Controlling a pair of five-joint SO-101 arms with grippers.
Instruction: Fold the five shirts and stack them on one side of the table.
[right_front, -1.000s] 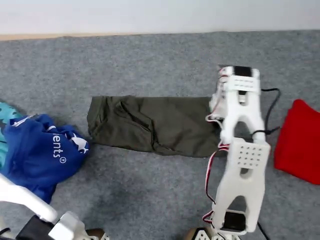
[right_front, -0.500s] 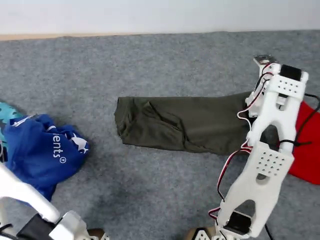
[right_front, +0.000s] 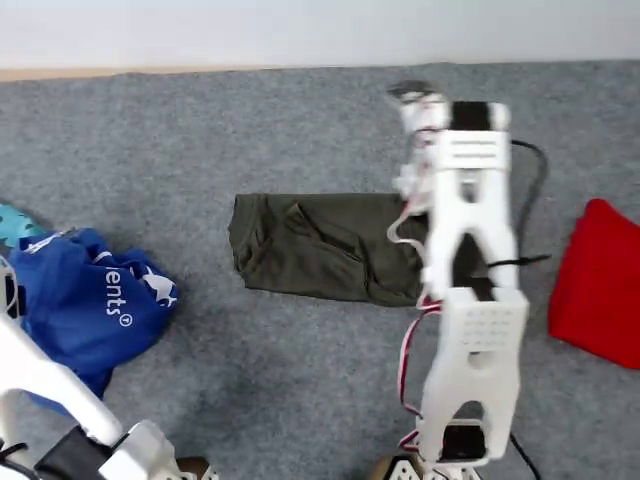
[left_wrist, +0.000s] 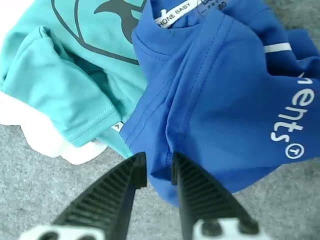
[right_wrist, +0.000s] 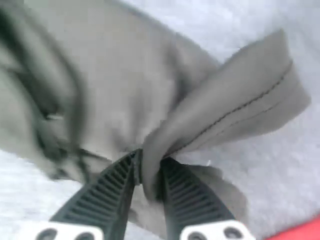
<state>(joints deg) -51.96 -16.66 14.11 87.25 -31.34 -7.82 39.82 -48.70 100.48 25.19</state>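
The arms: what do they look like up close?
The right arm and left arm are white plastic. The right one has chunky bracket-shaped links, a plate dotted with small holes, black motor blocks at the joints, thin red and white wires and a black cable. The left gripper and right gripper are black, ridged inside, on white bases.
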